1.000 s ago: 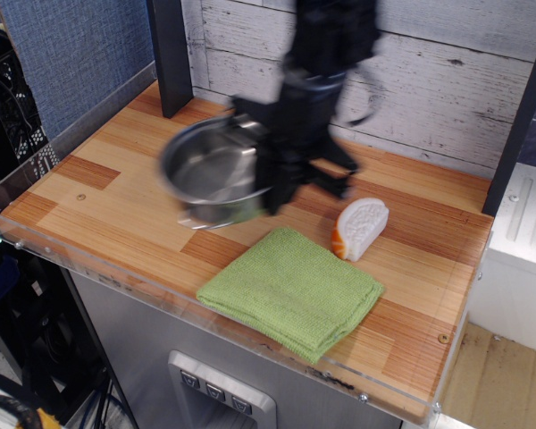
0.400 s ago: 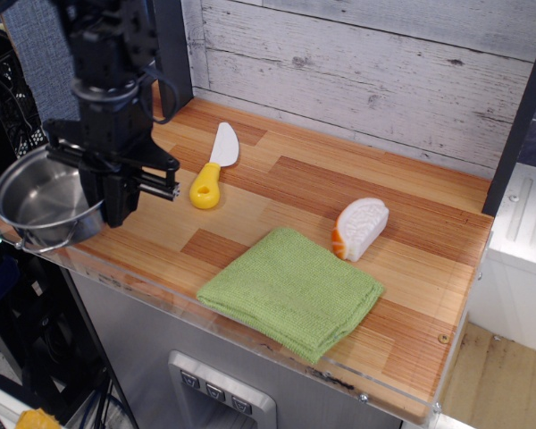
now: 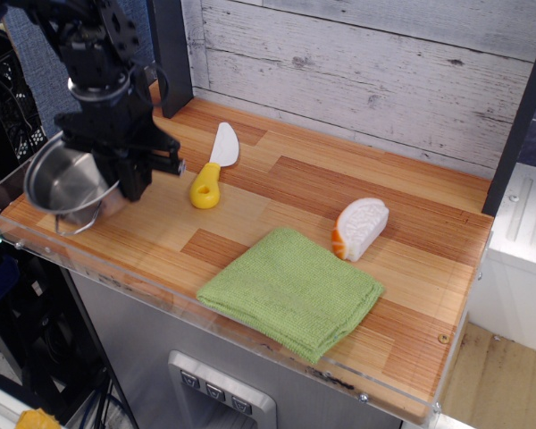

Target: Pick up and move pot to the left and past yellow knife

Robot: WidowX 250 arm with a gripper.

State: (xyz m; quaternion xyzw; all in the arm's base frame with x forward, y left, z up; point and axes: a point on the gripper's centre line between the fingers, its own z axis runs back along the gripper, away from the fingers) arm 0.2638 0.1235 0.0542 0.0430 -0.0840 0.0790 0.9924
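Observation:
The shiny steel pot [image 3: 65,181] sits low at the table's far left, tilted toward the camera, with a wire handle at its front near the wood. My black gripper [image 3: 116,179] is shut on the pot's right rim. The yellow knife [image 3: 212,169] lies on the wood to the right of the pot, yellow handle toward the front and white blade pointing back. The pot is left of the knife, with a gap between them. Whether the pot's base touches the table I cannot tell.
A green cloth [image 3: 290,290] lies at the front middle. A white-and-orange wedge toy [image 3: 360,227] lies to its right. A dark post [image 3: 170,54] stands at the back left. A clear plastic lip [image 3: 36,246] edges the table's front and left.
The pot has travelled in my gripper from the table's middle to the far left, past the knife, which it uncovered. Since 0.4 s ago it came back from beyond the left edge and lower.

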